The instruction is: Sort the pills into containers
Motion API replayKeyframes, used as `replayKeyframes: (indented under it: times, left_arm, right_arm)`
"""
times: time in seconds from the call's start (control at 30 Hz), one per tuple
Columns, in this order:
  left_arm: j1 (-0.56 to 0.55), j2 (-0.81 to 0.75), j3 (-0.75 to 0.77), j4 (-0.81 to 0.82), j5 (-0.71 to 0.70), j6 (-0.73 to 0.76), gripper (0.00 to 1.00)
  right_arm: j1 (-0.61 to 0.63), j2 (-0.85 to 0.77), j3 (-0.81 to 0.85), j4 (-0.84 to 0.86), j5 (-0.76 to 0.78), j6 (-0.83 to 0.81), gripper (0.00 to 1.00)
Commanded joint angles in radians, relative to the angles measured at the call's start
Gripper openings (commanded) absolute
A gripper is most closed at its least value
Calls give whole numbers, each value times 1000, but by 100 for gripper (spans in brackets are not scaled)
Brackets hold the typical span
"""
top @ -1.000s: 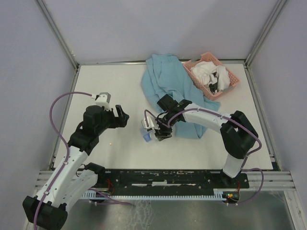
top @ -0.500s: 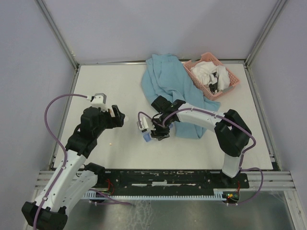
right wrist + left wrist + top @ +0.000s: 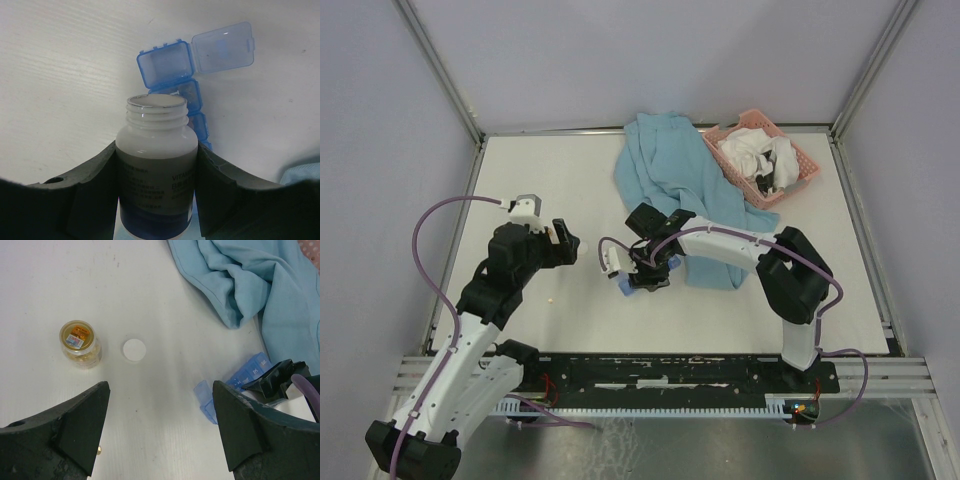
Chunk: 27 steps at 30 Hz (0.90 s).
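On the white table (image 3: 540,180), just in front of the rumpled blue cloth (image 3: 670,175): blue organiser strip (image 3: 172,75), lying flat. End compartment (image 3: 165,62) uncovered, its clear lid (image 3: 222,47) folded right back; the other compartments in view closed.

Right gripper (image 3: 156,150) – clamped on a white bottle (image 3: 156,170), one finger (image 3: 85,190) pressed to each side of the body. Bottle uncapped, threaded mouth pointing away from the wrist and poised over the strip, just short of the uncovered compartment (contents of the bottle not visible from this angle). In the overhead view: located near the middle of the table, directly over the strip.

Left gripper (image 3: 160,430) – fingers (image 3: 75,425) spread wide, nothing between them, held clear of the table and to the left of the strip. Below it in the left wrist view: a small clear jar (image 3: 80,342) of yellowish contents, upright, and a round white cap (image 3: 134,349) lying flat near it, not touching.

Loose pill (image 3: 551,300): one pale pellet on the bare table close to the left arm, well apart from the strip. Contents of the closed compartments too indistinct to tell.

Far right corner: pink mesh basket (image 3: 798,160) holding white items, touching the edge of the cloth
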Motion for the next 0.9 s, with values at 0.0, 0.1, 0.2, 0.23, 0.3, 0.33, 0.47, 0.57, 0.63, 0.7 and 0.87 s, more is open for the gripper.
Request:
replayKeyframes:
  times: [0.0,0.1,0.2,0.23,0.3,0.33,0.47,0.57,0.63,0.7,0.87]
  left_arm:
    - [6,-11,13,8,-23,50,90]
    - [7,-13,13,8,-21,50,90]
    - [7,-12,13,8,-20,49,90]
    - [8,-12,13,8,-19,48,90]
    - [9,-12,13,8,-18,50,90]
    - [9,-13,13,8,-18,48,90]
    - [9,-12,13,8,-16,49,90]
    - [9,-11,13,9,-15,49,90]
    - [10,-11,13,8,-13,49,90]
    - [10,-11,13,8,-15,49,90]
    - [11,-11,12,8,-15,48,90]
  right_arm:
    - [16,4,54,-10,34,20,9]
    - [20,10,61,-12,43,25,9]
    - [25,16,70,-18,57,27,9]
    - [27,19,73,-19,62,28,9]
    - [31,22,77,-23,78,29,9]
    - [34,24,80,-24,84,30,9]
    - [37,32,87,-30,105,32,9]
    - [41,34,90,-32,110,32,9]
    - [43,36,92,-34,120,34,9]
    - [46,39,96,-38,126,36,9]
    - [50,44,102,-43,137,37,9]
